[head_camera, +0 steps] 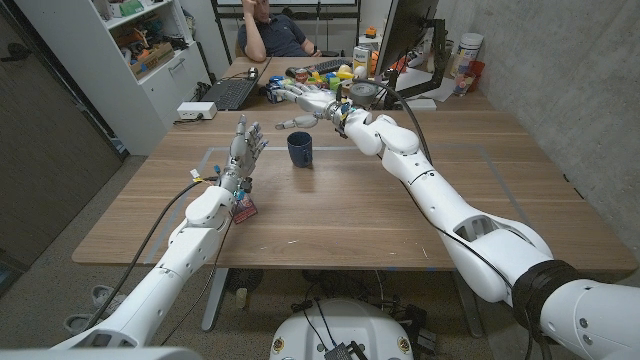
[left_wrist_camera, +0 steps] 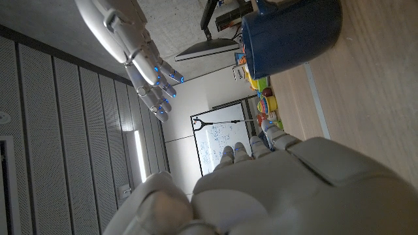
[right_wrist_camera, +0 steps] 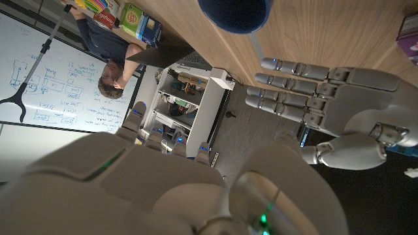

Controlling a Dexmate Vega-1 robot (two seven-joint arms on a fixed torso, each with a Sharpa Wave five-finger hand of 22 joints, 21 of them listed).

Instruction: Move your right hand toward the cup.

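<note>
Nearest the robot, the left hand (head_camera: 243, 150) stands upright over the table's (head_camera: 340, 215) left half, fingers spread and pointing away from the robot, holding nothing; it sits to the left of the cup and a little nearer the robot. Just beyond it, at about the table's middle line, the dark blue cup (head_camera: 300, 149) stands upright on the wood, its mouth open upward and nothing touching it; in the left wrist view the cup (left_wrist_camera: 290, 36) looms large, which suggests the left hand is close beside it. Farther back, the right arm reaches across from the right side, and the right hand (head_camera: 305, 99) hovers beyond the cup, over the table well short of its far edge, fingers (head_camera: 283, 93) stretched apart toward the left and gripping nothing. So the cup lies on the near side of the right hand, toward the robot and slightly left of the wrist, apart from the fingertips. Judging from this, the coming move calls for drawing the right hand back toward the robot and downward. The right wrist view shows the cup (right_wrist_camera: 235, 14) ahead of the hand.
</note>
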